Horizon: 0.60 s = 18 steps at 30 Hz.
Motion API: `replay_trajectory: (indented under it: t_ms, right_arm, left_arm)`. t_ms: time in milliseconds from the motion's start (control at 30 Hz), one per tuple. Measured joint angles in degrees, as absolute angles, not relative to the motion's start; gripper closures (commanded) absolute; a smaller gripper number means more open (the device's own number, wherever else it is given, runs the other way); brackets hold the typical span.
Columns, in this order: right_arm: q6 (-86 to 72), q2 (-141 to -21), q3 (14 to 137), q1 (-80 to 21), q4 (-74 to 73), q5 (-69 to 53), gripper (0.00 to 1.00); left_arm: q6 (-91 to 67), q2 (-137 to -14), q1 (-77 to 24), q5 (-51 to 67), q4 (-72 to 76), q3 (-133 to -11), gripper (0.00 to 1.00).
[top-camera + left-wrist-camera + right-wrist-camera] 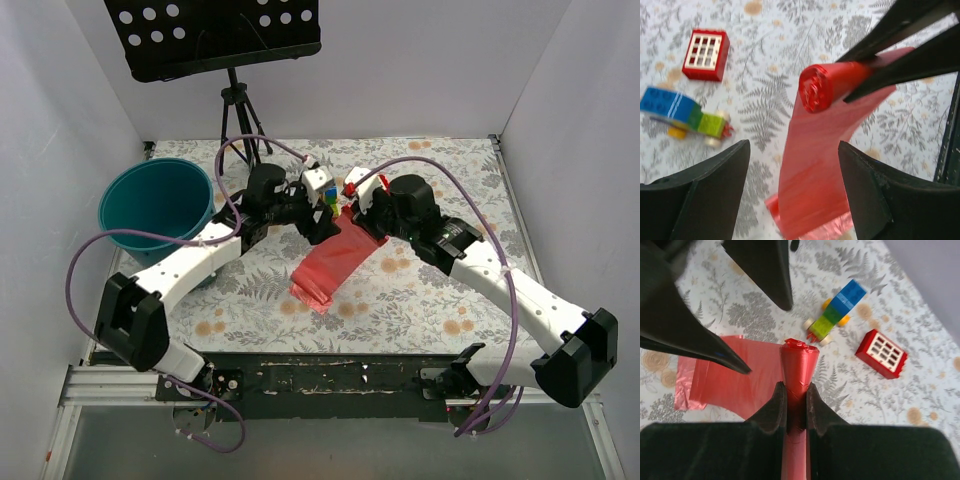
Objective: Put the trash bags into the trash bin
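The trash bags are a thin pink-red film (330, 265) that runs from a tight red roll (799, 362) down onto the table, where its lower end lies flat (730, 385). My right gripper (796, 390) is shut on the roll, which is held up in the air. My left gripper (794, 150) is open, just short of the roll's end (815, 87), with the hanging film (810, 180) below and between its fingers, which do not touch it. The teal trash bin (160, 200) stands at the table's left, apart from both grippers (325, 205) (357, 195).
A flat red box with white squares (706, 54) and a small blue-and-green brick toy car (685, 115) lie on the floral tablecloth beyond the roll. A black tripod with a perforated stand (235, 100) rises at the back. White walls close in three sides.
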<state>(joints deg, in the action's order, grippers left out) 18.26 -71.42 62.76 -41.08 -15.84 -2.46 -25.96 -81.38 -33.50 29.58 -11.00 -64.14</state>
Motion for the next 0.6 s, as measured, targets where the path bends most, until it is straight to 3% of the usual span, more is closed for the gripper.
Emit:
replay_trajectory:
  t_ms: [233, 600]
  right_arm:
    - [21.74, -71.07, 68.6, -41.01, -19.75, -1.19, 0.99]
    - [24.08, -70.63, 69.41, -40.84, -23.33, -1.85, 0.99]
  left_arm:
    - [-26.44, -90.76, -33.32, 36.03, -2.96, -71.11, 0.32]
    - [-28.64, -92.03, -33.08, 45.8, 0.1, -72.27, 0.39]
